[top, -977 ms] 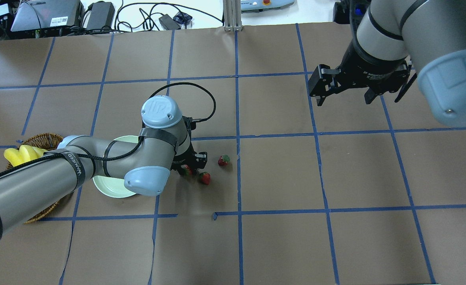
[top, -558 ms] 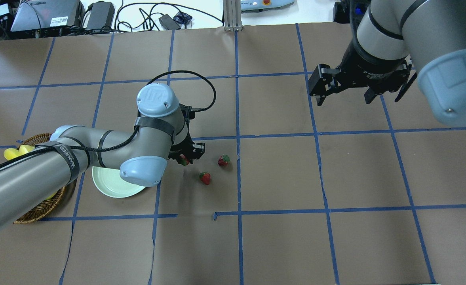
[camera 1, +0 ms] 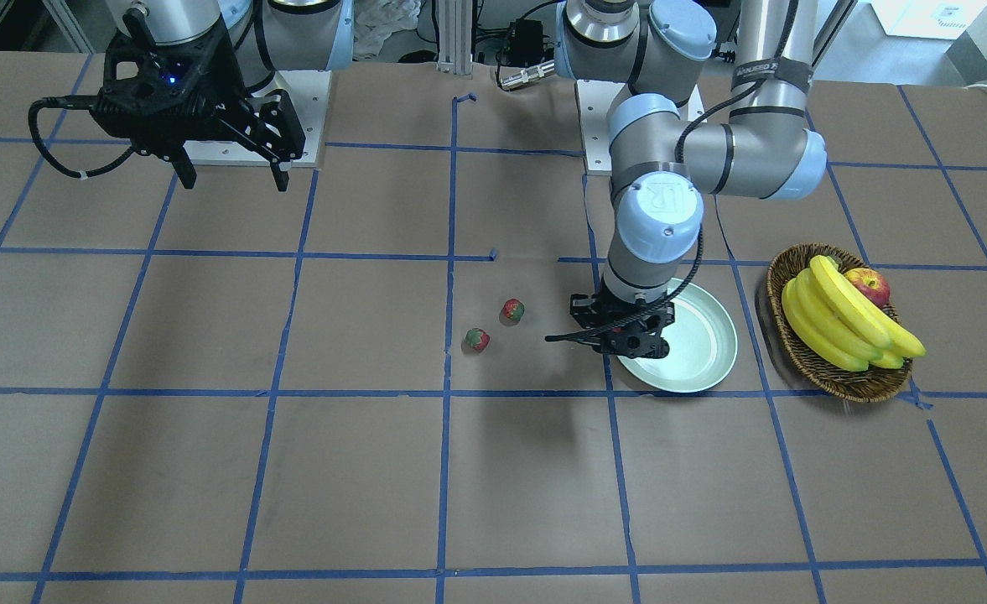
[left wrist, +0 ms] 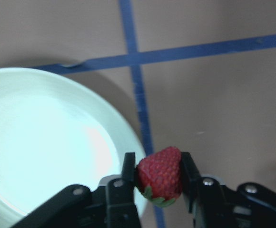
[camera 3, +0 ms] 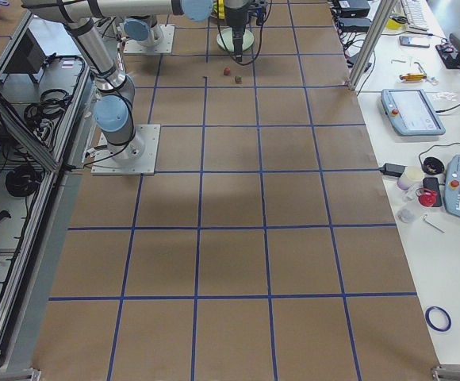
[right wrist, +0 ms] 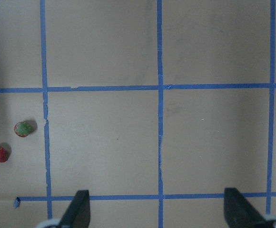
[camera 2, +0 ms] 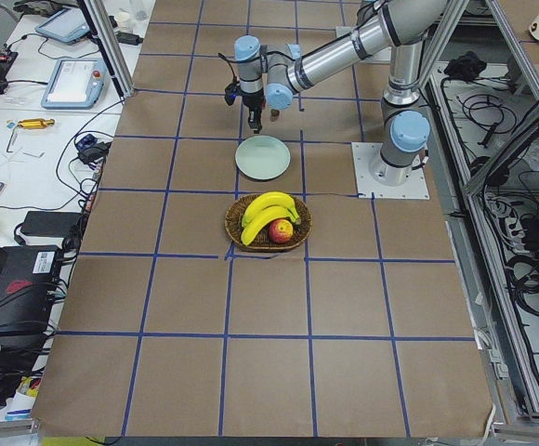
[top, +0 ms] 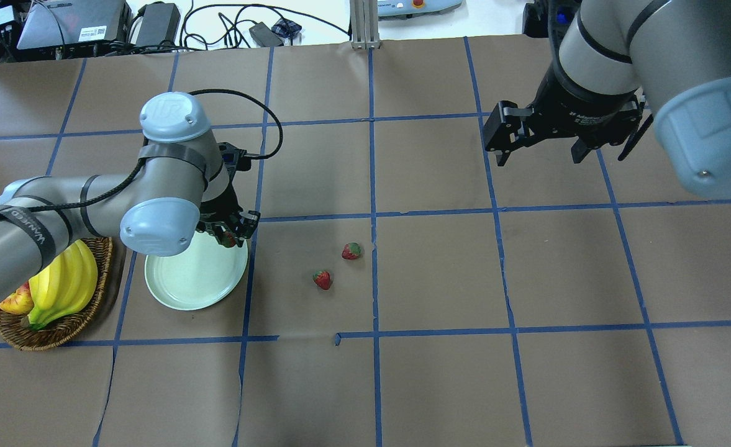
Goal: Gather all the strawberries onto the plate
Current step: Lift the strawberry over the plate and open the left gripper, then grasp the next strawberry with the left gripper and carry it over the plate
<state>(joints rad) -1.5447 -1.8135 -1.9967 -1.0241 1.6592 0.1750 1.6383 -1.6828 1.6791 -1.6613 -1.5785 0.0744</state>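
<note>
The left gripper [top: 231, 233] is pinching one strawberry [left wrist: 160, 172] between its two black fingers, green cap pointing down. It is hanging over the right-hand rim of the pale mint plate [top: 179, 292], not over the middle. Judging by that, the berry is being carried in for release. To do it well, the gripper should be moving further over the plate's flat centre and coming down low before spreading, since a drop at the shallow rim could roll the berry off onto the paper.

The other two strawberries, one [top: 352, 251] and its neighbour [top: 322, 279], are lying on the table well right of the plate. The right gripper [top: 540, 152] is hovering spread wide and empty, far off.

The left wrist view is showing the pinch and the rim beneath it. The front-facing view is hiding the berry behind the gripper, but is showing the apple [camera 1: 868, 283] beside the bananas [camera 1: 837, 323] in the wicker basket [camera 1: 828, 377].
</note>
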